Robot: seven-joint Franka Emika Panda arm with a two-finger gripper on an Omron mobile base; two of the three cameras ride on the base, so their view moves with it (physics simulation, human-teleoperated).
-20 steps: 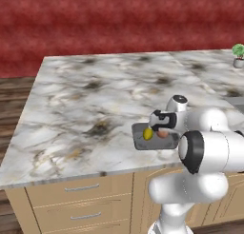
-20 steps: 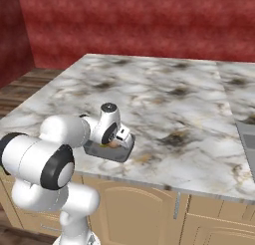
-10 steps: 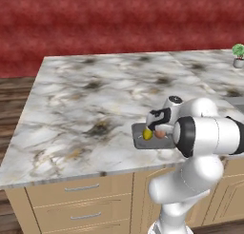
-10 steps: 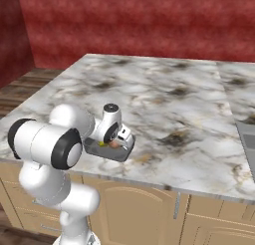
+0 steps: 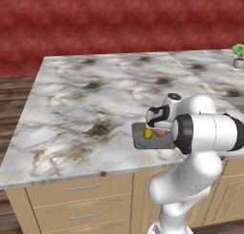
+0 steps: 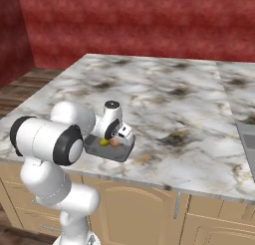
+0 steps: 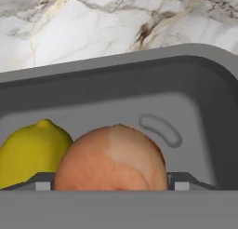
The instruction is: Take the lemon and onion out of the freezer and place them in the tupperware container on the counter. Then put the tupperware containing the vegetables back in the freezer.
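The dark grey tupperware container (image 5: 138, 141) (image 6: 124, 153) (image 7: 139, 79) sits near the front edge of the marble counter (image 5: 86, 109) (image 6: 189, 104). Inside it the yellow lemon (image 5: 148, 133) (image 6: 103, 142) (image 7: 28, 151) lies beside the orange-red onion (image 5: 160, 132) (image 6: 114, 144) (image 7: 111, 153). My gripper (image 5: 158, 127) (image 6: 117, 138) (image 7: 110, 185) hangs low over the tray and is closed on the onion. Its fingertips (image 7: 42, 182) stand on either side of the onion, which is held slightly above the tray floor. The freezer is out of view.
Light wooden drawers (image 5: 81, 199) run under the counter's front edge. A small potted plant (image 5: 238, 52) stands at the far back right. A sink edge (image 6: 247, 139) shows on the right. A red wall closes the back.
The arm's elbow has lifted and turned a little while the hand stays over the tray. The lemon has not moved; the onion has moved slightly with the gripper.
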